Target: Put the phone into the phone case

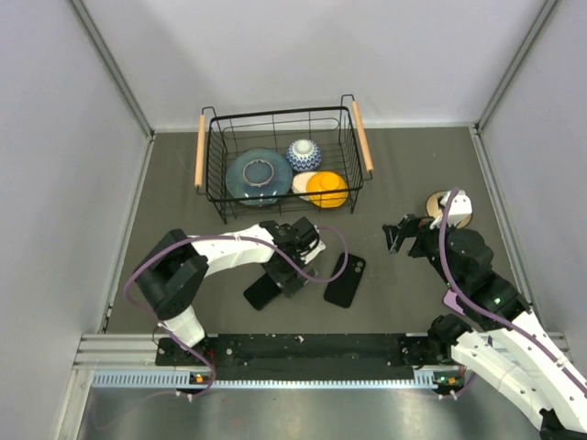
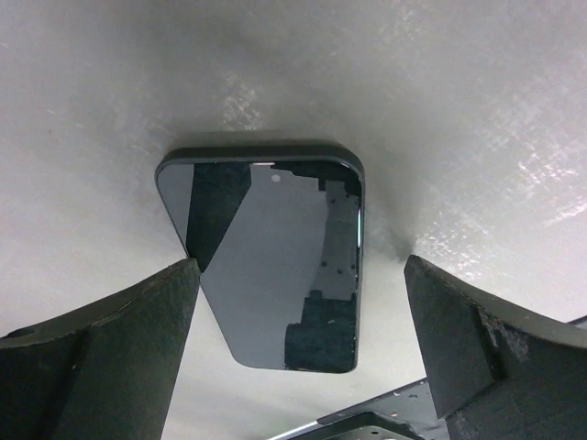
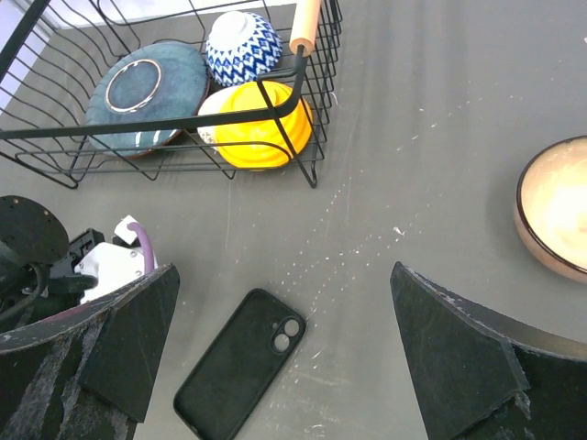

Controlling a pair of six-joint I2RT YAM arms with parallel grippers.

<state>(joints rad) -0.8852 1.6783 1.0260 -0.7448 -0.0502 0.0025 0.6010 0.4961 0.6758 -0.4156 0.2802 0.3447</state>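
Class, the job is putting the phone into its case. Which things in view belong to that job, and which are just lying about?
Belong to the job:
phone
phone case

Just lying about:
wire basket
blue plate
patterned bowl
yellow bowl
tan bowl

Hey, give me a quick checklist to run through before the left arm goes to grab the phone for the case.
1. Left gripper open: ok.
2. Phone lying flat between the left jaws, not gripped: ok.
3. Phone case lying flat, apart from the phone: ok.
4. Case hollow side facing up: cannot tell.
5. Right gripper open, holding nothing, clear of the case: ok.
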